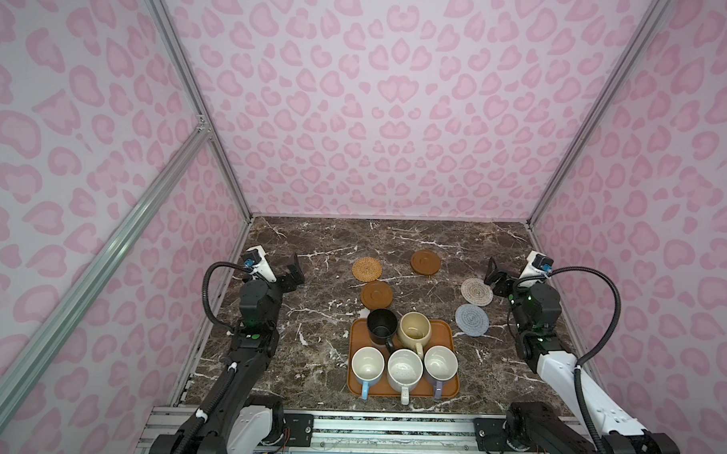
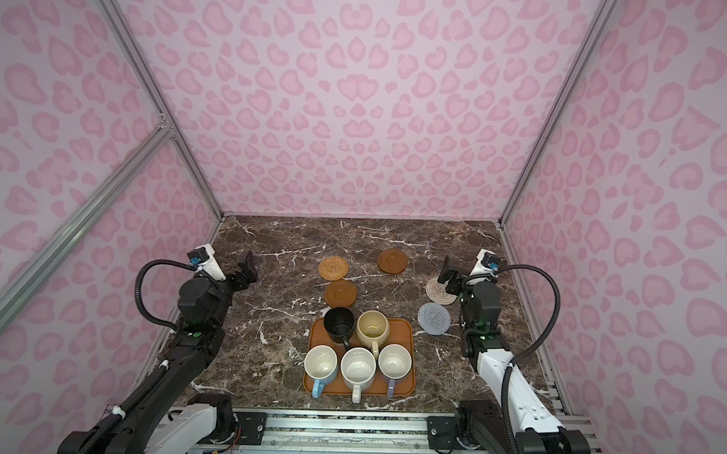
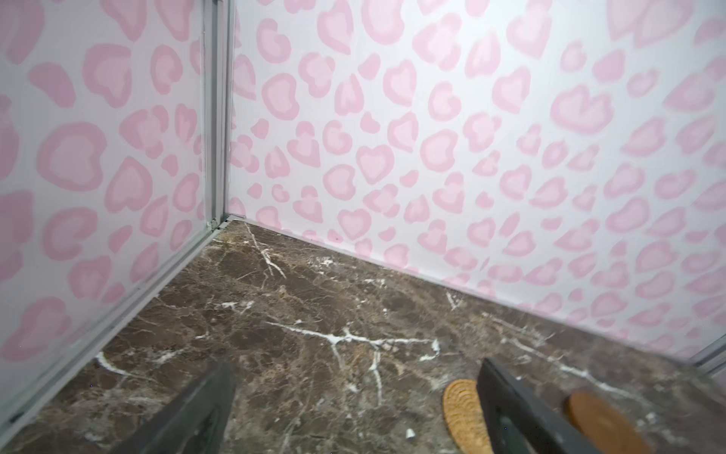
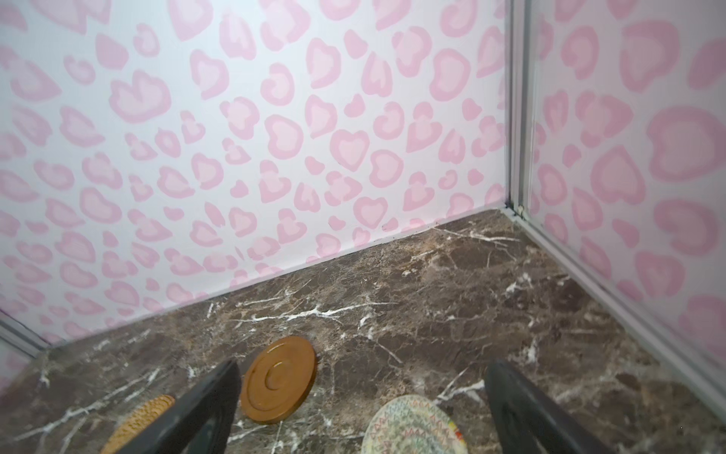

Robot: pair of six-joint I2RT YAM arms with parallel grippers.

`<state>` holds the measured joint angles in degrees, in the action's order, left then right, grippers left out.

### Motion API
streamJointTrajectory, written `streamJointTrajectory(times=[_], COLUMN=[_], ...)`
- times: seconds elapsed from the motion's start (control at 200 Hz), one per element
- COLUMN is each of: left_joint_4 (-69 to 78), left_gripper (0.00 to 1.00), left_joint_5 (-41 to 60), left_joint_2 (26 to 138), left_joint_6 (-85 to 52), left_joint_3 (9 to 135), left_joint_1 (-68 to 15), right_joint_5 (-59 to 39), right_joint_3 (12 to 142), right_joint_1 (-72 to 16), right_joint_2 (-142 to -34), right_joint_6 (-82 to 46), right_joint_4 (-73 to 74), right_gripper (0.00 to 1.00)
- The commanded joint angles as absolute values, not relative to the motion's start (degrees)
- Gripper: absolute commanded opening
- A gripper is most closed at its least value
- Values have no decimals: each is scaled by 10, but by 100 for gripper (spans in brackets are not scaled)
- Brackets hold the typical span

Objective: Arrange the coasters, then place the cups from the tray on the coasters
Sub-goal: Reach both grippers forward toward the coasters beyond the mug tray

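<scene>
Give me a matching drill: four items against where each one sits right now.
Items:
1. black ceramic mug
2. lavender ceramic mug
3. round tan woven rattan coaster
4. round grey-blue knitted coaster

Places:
a. on the dark marble table, just right of the orange-brown rectangular tray
b. tray, near right corner
c. on the table, well beyond the tray's far left corner
d. tray, far left corner

Pairs: 1-d, 2-b, 3-c, 4-a

This is a robot lab test cell. Aluminium frame posts (image 1: 191,85) hold pink-printed backdrop panels (image 1: 379,91) around a marble-look table (image 1: 310,276), with a mounting rail (image 1: 388,428) along its near edge.
</scene>
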<state>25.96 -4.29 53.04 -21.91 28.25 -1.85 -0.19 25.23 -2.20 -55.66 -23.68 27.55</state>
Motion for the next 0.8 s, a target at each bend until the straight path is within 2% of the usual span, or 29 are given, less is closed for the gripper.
streamJointTrajectory(times=[0.0, 0.095, 0.17, 0.37, 0.64, 0.795], left_joint_4=[165, 188, 142, -70, -216, -257], left_gripper=[97, 97, 97, 97, 100, 94], left_joint_5=[-3, 86, 122, 10, -23, -17], left_joint_2=[536, 574, 623, 791, 1029, 1121], left_joint_6=[-344, -352, -352, -258, -228, -217], left_joint_3=[330, 357, 408, 588, 783, 866], left_joint_1=[-18, -19, -34, -153, -205, -223], right_joint_5=[-84, -152, -180, -105, -55, -59], right_joint_3=[264, 313, 348, 439, 552, 591], right_joint_1=[-13, -14, -27, -117, -209, -237], right_joint_2=[-565, -613, -658, -759, -876, -928], right_joint_6=[-301, -299, -278, -215, -167, -151], right_joint_4=[267, 219, 188, 90, 1, -25], right_gripper=[98, 99, 99, 97, 95, 93])
